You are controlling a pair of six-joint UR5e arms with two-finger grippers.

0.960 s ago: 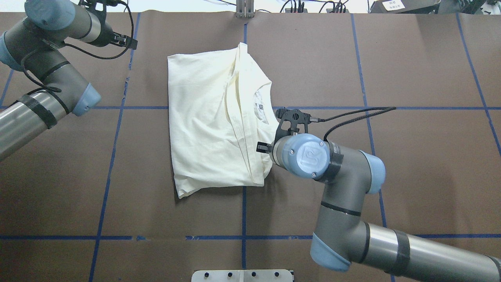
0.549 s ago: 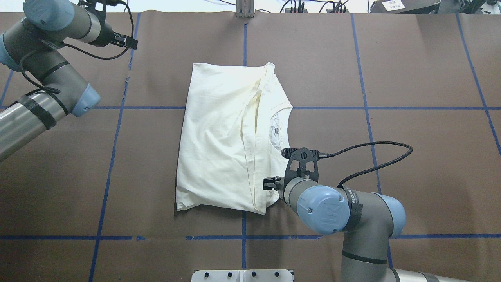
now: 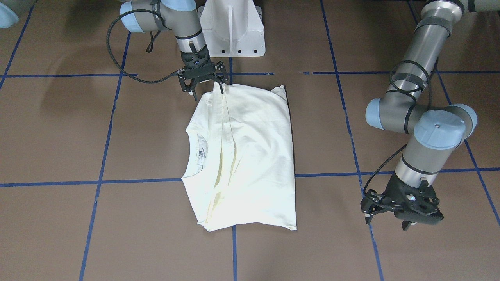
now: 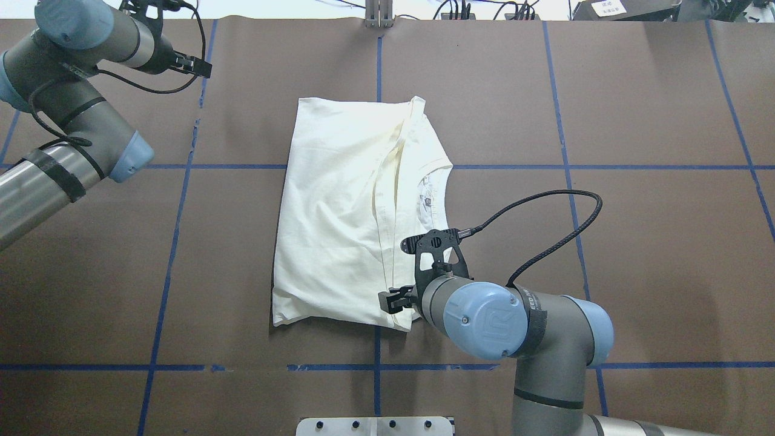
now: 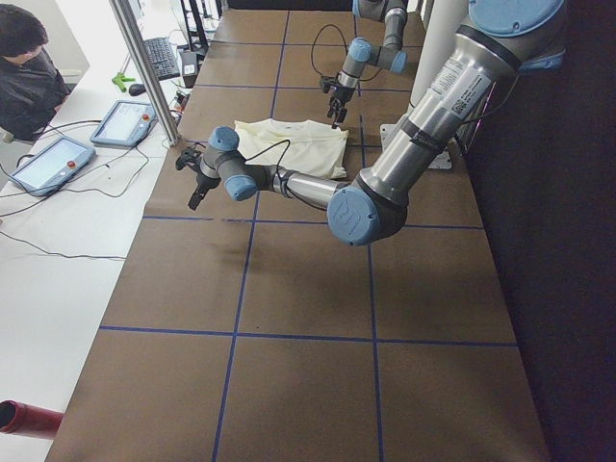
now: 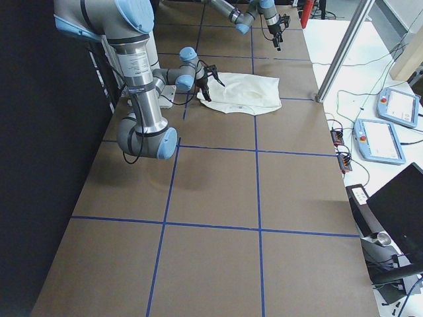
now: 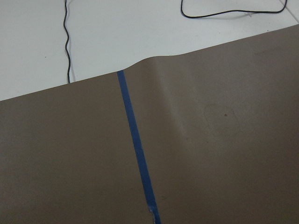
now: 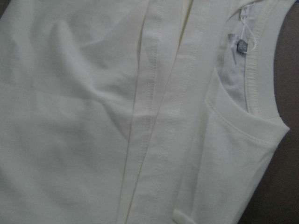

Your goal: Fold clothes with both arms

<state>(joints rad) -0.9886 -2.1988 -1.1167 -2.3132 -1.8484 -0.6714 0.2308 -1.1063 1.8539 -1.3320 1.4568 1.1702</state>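
Cream shirt [image 4: 339,212]: soft, limp, light. Right gripper [image 3: 209,93] spread wide, corner just beneath; pinch doubled seam there. Left gripper [image 3: 386,223] spread, empty, shirt well apart.

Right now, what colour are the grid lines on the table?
Blue. The grid lines run as tape strips across the brown table, and show best in the overhead exterior view.

A: Surface?
B: Brown table [image 4: 654,260], blue tape grid [image 4: 171,242].
A: On it?
B: Folded cream T-shirt [image 4: 333,206], flat, mid-table, across a tape line, neckline showing. White pedestal base [image 3: 234,27] at robot's edge.
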